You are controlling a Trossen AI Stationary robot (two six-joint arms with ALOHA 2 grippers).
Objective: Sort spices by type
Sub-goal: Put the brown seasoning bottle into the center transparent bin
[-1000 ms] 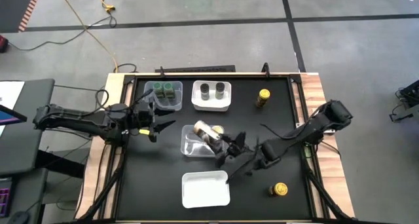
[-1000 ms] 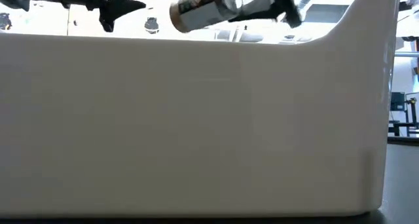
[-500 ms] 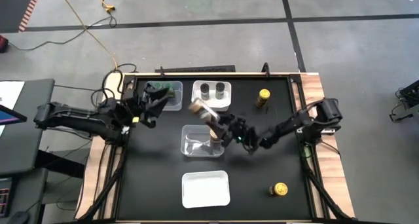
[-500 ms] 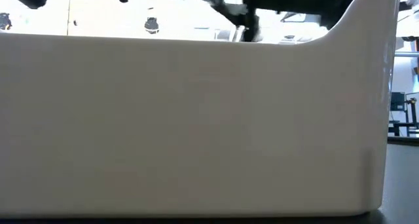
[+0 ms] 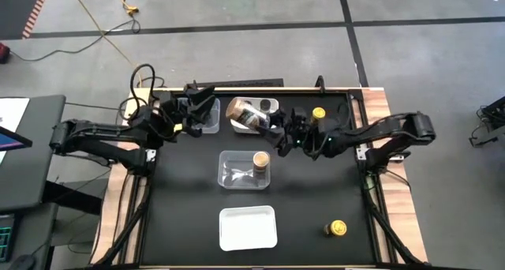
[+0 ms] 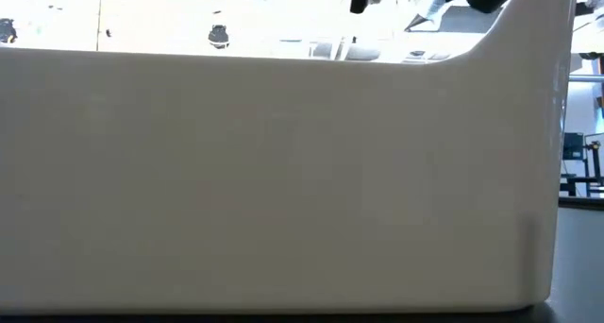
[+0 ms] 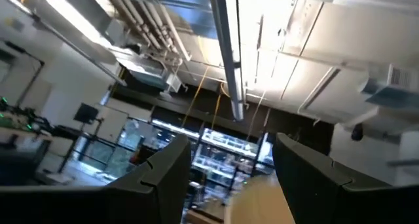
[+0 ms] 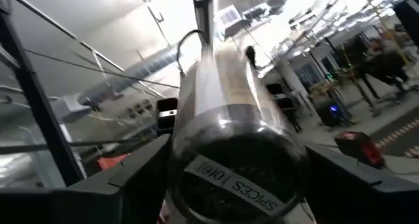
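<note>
My right gripper is shut on a clear spice jar with a tan lid and holds it in the air over the far white tray. That tray holds a dark-grey-lidded jar. A second tan-lidded jar stands upright in the clear middle tray. One yellow-lidded jar stands at the far right and another at the near right. My left gripper hovers over the far-left clear tray, open and holding nothing. My right gripper pinches the jar's glass body between its two fingers, one on each side. The jar's labelled bottom faces the wrist and its tan lid points away toward the table's left. The jar lies tilted, lifted clear of the trays.
An empty white tray sits near the front edge; its wall fills the low view. Bare black tabletop lies at the near left and right of the middle tray.
My right gripper has carried the tan-lidded jar up and toward the far edge, from over the clear middle tray to over the white tray, tipping its fingers upward. My left gripper has risen and gone toward the far edge, over the far-left tray, also tipping upward.
</note>
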